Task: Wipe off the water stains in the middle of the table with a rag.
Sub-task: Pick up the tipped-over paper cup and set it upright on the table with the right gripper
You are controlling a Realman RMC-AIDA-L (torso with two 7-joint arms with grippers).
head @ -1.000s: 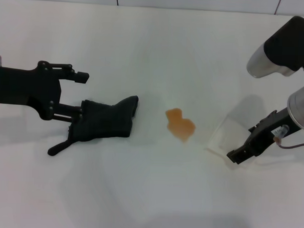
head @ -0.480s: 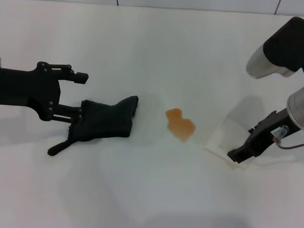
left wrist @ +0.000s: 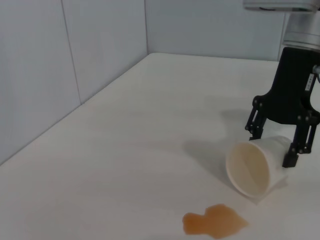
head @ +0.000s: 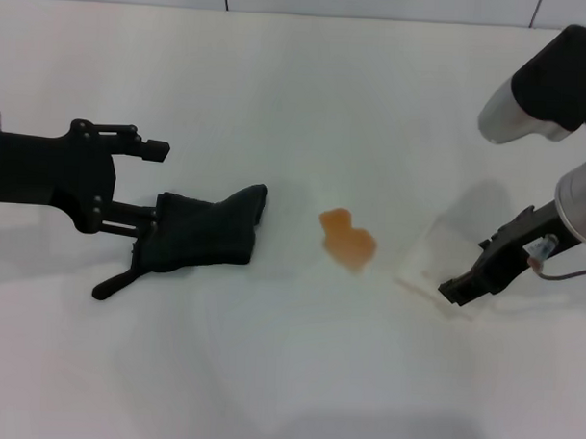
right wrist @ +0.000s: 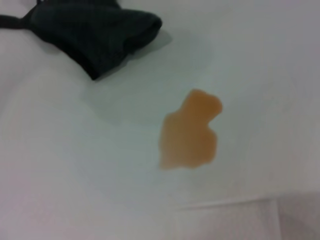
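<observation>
The orange-brown water stain (head: 347,241) lies mid-table (head: 297,104); it also shows in the left wrist view (left wrist: 214,222) and the right wrist view (right wrist: 191,131). The dark rag (head: 204,234) lies flat left of it, a hand's width away, also seen in the right wrist view (right wrist: 95,30). My left gripper (head: 162,182) is open at the rag's left end, its lower finger well above the cloth. My right gripper (head: 459,288) is right of the stain, with its fingers (left wrist: 292,152) closed around the base of a tipped cup.
A pale translucent cup (head: 431,268) lies on its side right of the stain, mouth (left wrist: 248,170) toward it. A grey wall (left wrist: 70,75) borders the table's far edge.
My right arm has hardly moved, nor has the cup. The left arm, rag and stain have not moved.
</observation>
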